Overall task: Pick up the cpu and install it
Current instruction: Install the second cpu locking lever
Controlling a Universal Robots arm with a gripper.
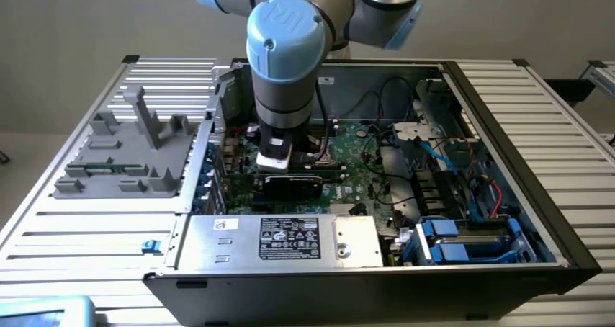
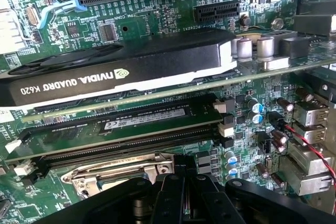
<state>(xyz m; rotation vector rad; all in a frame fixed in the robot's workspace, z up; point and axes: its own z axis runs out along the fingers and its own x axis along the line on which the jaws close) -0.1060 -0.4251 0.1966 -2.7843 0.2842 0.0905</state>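
Cpu seating is the step we judge to be in hand. The arm (image 1: 284, 60) reaches down into the open computer case (image 1: 519, 125), and the gripper (image 1: 288, 170) hangs low over the motherboard (image 2: 157, 19), just beside the black graphics card (image 2: 121, 69). From the wrist we see the gripper (image 2: 184, 182) right at the edge of the socket's metal frame (image 2: 118, 174), with the memory stick (image 2: 142, 119) lying between that frame and the graphics card. The fingers (image 2: 170, 195) are pressed together. We cannot tell whether they pinch anything thin, and we cannot tell where the cpu lies; it may be hidden beneath them. Any move from here, in our judgement, calls for squaring up with the socket, a level and gentle descent, and clearance from the graphics card and the raised frame.
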